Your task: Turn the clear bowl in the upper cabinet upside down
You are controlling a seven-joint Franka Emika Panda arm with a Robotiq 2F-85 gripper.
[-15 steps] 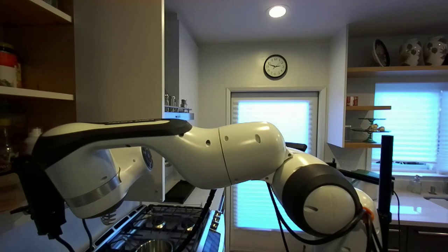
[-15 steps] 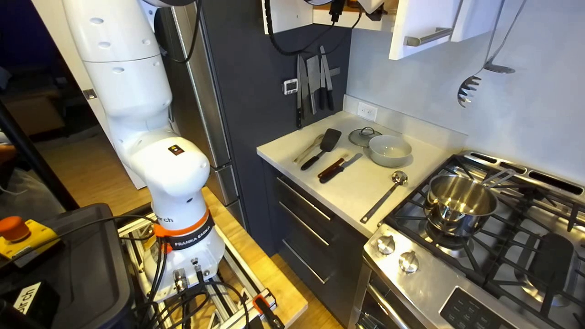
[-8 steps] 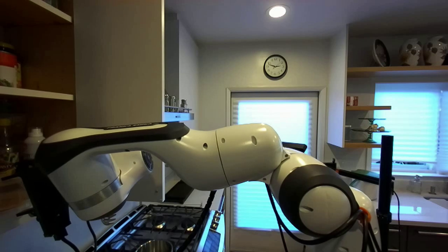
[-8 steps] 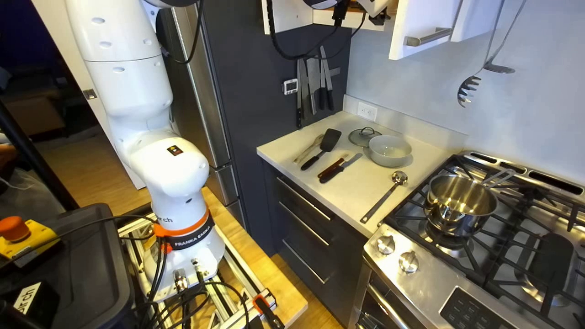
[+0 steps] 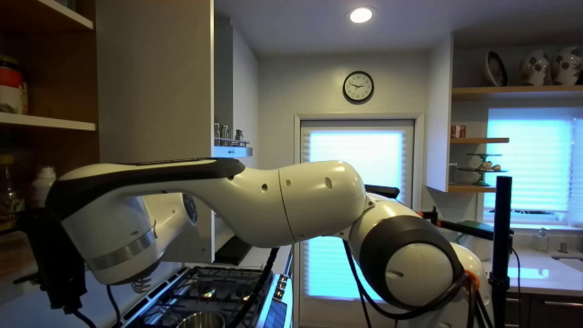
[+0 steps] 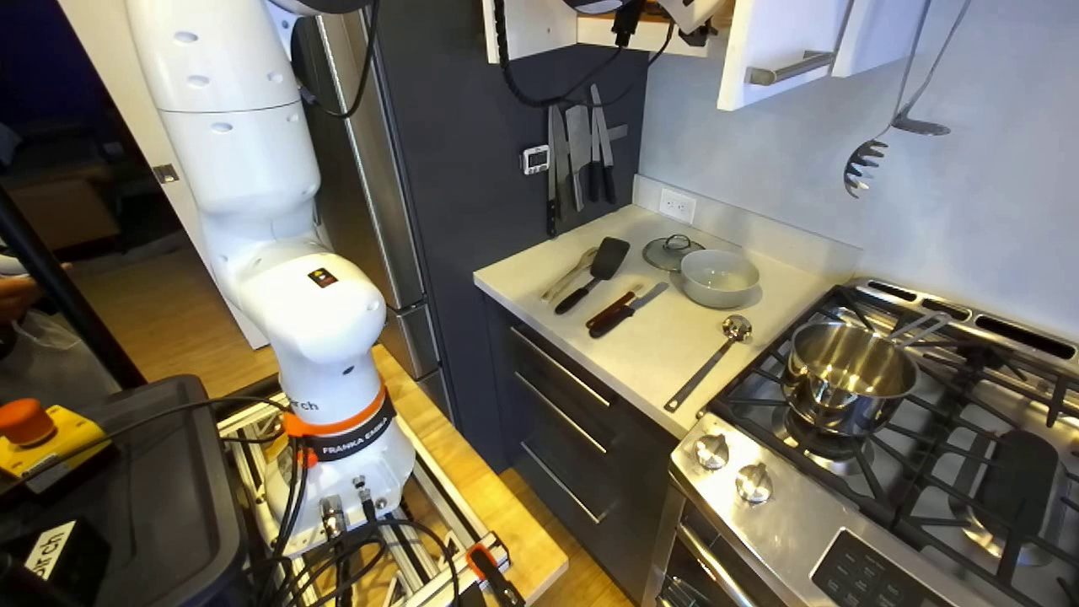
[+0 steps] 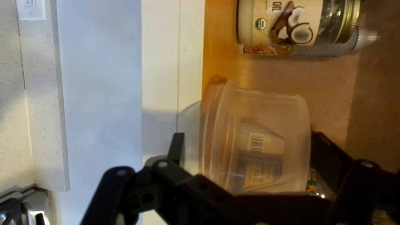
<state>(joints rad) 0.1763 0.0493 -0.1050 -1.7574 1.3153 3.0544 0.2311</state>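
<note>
Clear bowl at front of upper cabinet, seemingly rim-down between parted jaws, cannot tell if gripped or straddled; slight cabinetward shift of arm just now, likely positioning, flip perhaps done.

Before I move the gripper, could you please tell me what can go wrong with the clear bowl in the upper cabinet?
The clear bowl seems close to the white front edge, so a small bump might push it off.
The gold-lidded jar is beside the bowl; a wide turn could knock it over.
The bowl is between the fingers of the gripper, but I cannot tell whether both touch it; lifting now might let it slip.
</note>
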